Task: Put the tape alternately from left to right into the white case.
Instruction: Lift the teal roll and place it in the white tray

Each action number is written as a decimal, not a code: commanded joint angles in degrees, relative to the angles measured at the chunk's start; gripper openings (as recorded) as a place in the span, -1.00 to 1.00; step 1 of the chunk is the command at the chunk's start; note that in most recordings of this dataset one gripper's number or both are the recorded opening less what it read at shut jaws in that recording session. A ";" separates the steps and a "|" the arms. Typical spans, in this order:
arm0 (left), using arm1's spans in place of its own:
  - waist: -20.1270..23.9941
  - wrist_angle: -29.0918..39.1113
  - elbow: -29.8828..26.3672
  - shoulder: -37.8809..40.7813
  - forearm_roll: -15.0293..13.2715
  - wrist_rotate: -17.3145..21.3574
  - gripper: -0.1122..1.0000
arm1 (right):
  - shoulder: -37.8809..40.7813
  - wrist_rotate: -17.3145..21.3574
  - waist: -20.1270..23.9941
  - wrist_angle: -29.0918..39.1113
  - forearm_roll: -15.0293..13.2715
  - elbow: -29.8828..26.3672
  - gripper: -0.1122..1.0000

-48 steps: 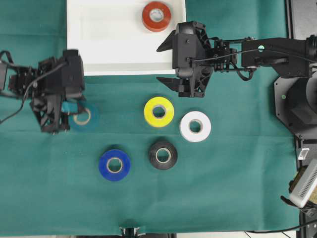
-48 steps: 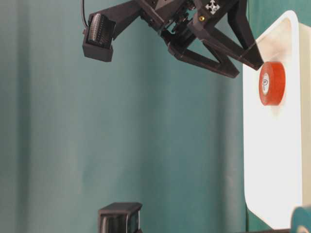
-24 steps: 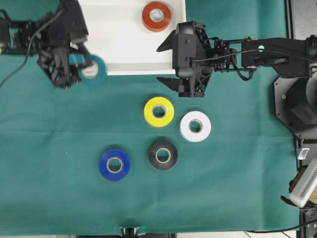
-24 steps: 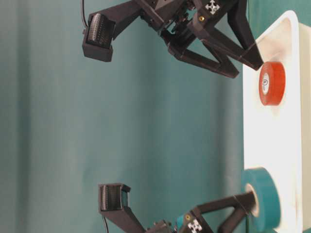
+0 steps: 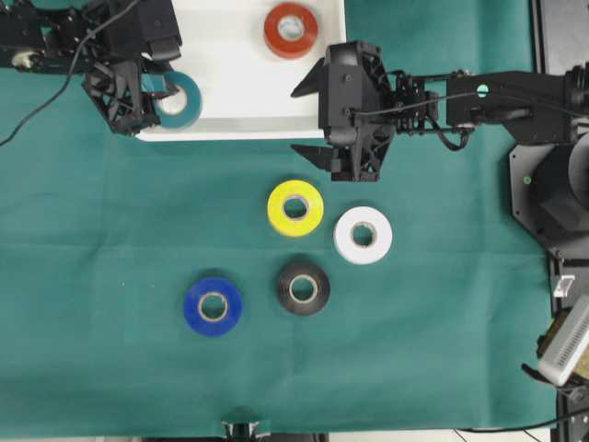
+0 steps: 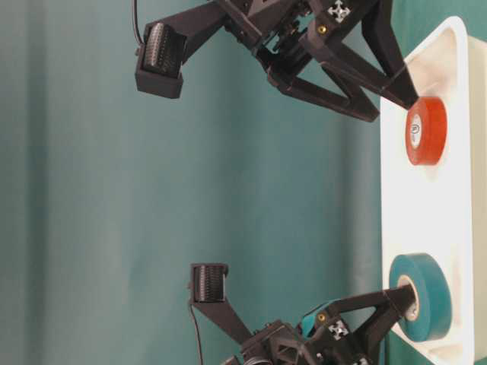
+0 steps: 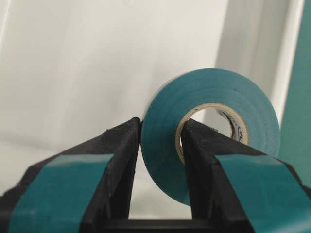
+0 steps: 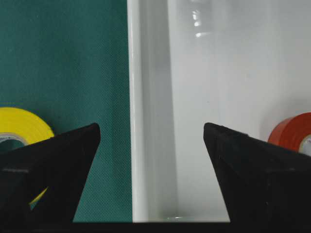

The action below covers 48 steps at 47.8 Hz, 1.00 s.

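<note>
The left pincer (image 5: 158,92) is clamped tight on the teal roll (image 5: 178,99), one finger (image 7: 116,160) pressed against the roll's outer face and the other through its pale cardboard core, as the left wrist view shows plainly. It holds the roll over the near left corner of the white case (image 5: 230,83), just inside the raised rim; the table-level view shows the teal roll (image 6: 421,296) close against the case floor, though whether it touches I cannot tell. The right pincer (image 5: 313,118) stands wide open and holds nothing, its two fingers straddling the near rim of the case, one over the white floor and one over the green desk (image 5: 442,350). From the right wrist view the red-orange roll (image 8: 294,133) shows past one finger and the yellow roll (image 8: 22,127) past the other. The red-orange roll (image 5: 291,29) lies flat inside the case near its far right part, well apart from the teal one. On the desk in front of the case lie the other rolls: yellow (image 5: 295,208), with the white roll (image 5: 363,235) just beside it to the right, the black roll (image 5: 303,287) below them, and the blue roll (image 5: 213,307) to the left of the black. Nothing lies between the teal roll and the case floor.
</note>
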 commanded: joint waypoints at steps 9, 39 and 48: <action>0.88 -0.97 -1.41 -0.44 0.09 0.79 -0.35 | -0.53 0.09 0.09 -0.53 0.09 -0.53 0.56; 0.97 -1.41 -0.79 -0.18 0.09 0.70 -0.34 | -0.53 0.09 0.09 -0.53 0.09 -0.53 0.56; 0.97 -1.41 -0.62 -0.18 0.09 0.70 0.47 | -0.53 0.09 0.09 -0.53 0.09 -0.53 0.56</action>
